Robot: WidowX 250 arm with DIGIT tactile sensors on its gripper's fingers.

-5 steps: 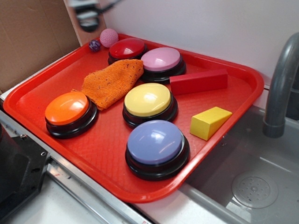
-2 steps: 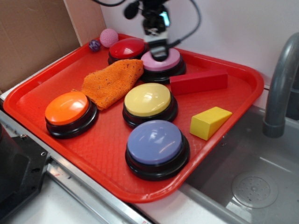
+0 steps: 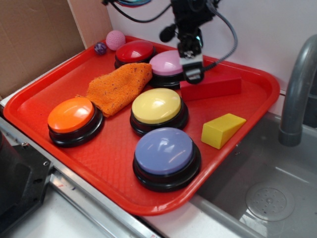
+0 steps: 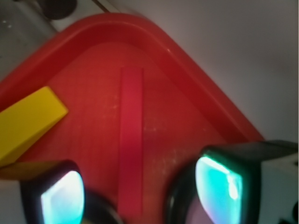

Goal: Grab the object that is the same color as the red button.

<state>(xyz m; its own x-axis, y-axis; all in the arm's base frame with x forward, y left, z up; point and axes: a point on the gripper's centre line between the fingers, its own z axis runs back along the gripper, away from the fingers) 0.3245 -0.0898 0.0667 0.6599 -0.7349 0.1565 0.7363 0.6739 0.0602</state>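
The red block [image 3: 215,87] lies flat at the back right of the red tray [image 3: 59,89], just right of the pink button [image 3: 168,62]. The dark-red button [image 3: 134,51] stands at the back, left of the pink one. My gripper [image 3: 192,73] hangs open over the block's left end and holds nothing. In the wrist view the block [image 4: 131,140] runs lengthwise between my two fingers [image 4: 60,196], and my gripper [image 4: 140,196] straddles its near end from above. Whether the fingers touch it I cannot tell.
Yellow button [image 3: 156,105], purple button [image 3: 165,151], orange button [image 3: 71,115] and an orange cloth [image 3: 119,87] fill the tray. A yellow wedge [image 3: 222,130] lies near the right rim. Pink ball [image 3: 115,39] sits at the back. Grey faucet [image 3: 297,89] and sink [image 3: 267,198] are to the right.
My gripper came in from the back left, passed over the pink button and moved right and down to the red block's left end. Nothing on the tray has moved.
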